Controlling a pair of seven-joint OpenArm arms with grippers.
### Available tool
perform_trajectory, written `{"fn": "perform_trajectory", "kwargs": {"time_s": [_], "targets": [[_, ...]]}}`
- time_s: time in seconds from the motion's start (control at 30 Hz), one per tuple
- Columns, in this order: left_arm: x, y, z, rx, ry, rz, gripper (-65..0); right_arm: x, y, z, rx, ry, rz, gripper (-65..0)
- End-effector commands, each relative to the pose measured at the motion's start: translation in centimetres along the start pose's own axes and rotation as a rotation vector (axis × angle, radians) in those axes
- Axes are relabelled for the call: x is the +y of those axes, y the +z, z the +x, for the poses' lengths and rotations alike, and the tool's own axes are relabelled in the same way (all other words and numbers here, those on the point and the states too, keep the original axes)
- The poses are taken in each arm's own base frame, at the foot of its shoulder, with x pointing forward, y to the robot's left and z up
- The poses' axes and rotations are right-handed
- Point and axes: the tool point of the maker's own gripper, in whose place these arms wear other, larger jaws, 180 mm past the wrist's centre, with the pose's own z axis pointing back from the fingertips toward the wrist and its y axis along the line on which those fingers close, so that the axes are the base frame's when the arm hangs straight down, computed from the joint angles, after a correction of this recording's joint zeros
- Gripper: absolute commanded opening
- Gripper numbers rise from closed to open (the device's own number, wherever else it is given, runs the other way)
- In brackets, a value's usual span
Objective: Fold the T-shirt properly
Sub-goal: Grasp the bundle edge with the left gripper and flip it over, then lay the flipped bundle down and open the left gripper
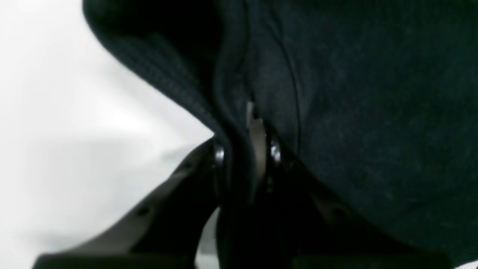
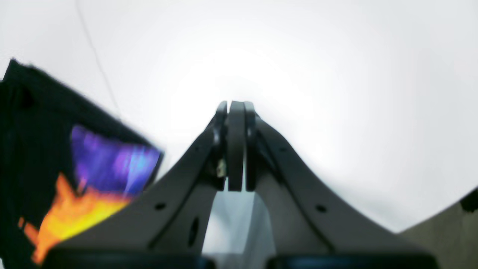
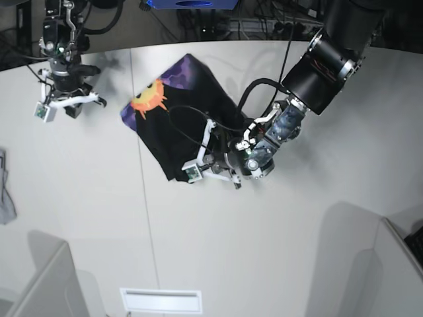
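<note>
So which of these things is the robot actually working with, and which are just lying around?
Part of the job:
- T-shirt, black with a sun print
- left gripper, shut on a fold of the T-shirt
- right gripper, shut, holding nothing

Just lying about:
- grey cloth scrap at the table edge

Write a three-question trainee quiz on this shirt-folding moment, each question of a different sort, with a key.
1. True or false: the right gripper holds the T-shirt.
2. Which gripper is shut on black cloth? A) left B) right C) neither
3. Fill in: the shirt's print shows an orange-yellow ____ on purple.

Key:
1. False; its fingers are shut on nothing, over the bare table.
2. A; the left gripper pinches the cloth.
3. sun
</note>
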Motion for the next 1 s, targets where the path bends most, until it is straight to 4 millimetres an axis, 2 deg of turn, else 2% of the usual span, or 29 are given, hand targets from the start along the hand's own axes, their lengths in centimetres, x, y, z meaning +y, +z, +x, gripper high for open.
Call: {"fn": "perform_trajectory", "kwargs": {"time_s": [0.0,0.2,0.3,0.57,0.67,0.97], "targets": [[0.7,0.5,0.8,0.004,-0.051,0.017,-65.0,-0.4,0.3,1.2,-0.046,0.003,-0.006,-65.0],[1.1,1.0,2.9,0.013,-0.183,0.029,-65.0,-1.0,0.5,0.5,-0.038,-0.045,-0.034,-65.0],[-0.3,0.7,4.5,-0.034,-0.275,0.002,-65.0,-0.7,0.6,0.2,-0.036,-0.066,-0.035,-65.0],[-2.4,0.3,5.8,-0.071,-0.477,-0.061,-65.0,-0.3,0.6,-0.3,-0.026,-0.092,-0.035,-65.0],[-2.2,0.2,5.7,-0.056,-0.566,-0.042,-65.0,-0.4,0.6,-0.3,-0.027,-0.092,-0.036,-65.0],[-1.5,-0.7,4.8,-0.012,-0.56,-0.032,-65.0,-0.1,0.4,0.1,-0.037,-0.095,-0.031,-65.0]]}}
